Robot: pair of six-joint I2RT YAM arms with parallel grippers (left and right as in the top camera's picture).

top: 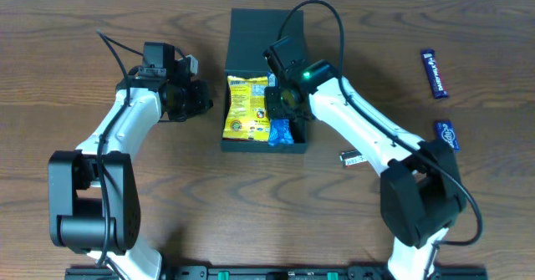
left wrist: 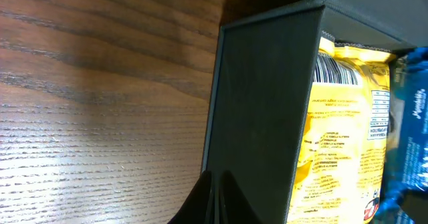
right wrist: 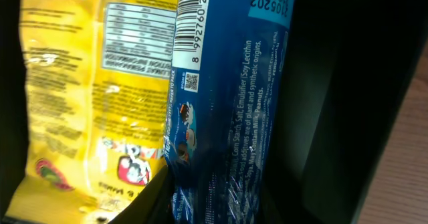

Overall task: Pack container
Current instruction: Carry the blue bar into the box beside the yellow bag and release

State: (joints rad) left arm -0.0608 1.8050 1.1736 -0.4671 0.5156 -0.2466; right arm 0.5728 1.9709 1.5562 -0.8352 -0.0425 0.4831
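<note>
The dark teal container [top: 255, 36] stands open at the table's middle, its flap lid lying back at the far side. Inside lie a yellow snack packet [top: 245, 106] and a blue snack packet [top: 280, 131]. My right gripper [top: 284, 109] reaches down into the box and is shut on the blue packet [right wrist: 227, 117], which sits beside the yellow packet [right wrist: 93, 83] near the right wall. My left gripper [top: 201, 96] is shut, with its fingertips [left wrist: 217, 197] a little to the left of the container's left wall [left wrist: 261, 117]. The yellow packet [left wrist: 341, 130] shows over that wall.
Two blue snack bars lie on the wooden table at the right, one far [top: 432, 71] and one nearer [top: 447, 134]. A small silver packet [top: 354, 157] lies just right of the container's front corner.
</note>
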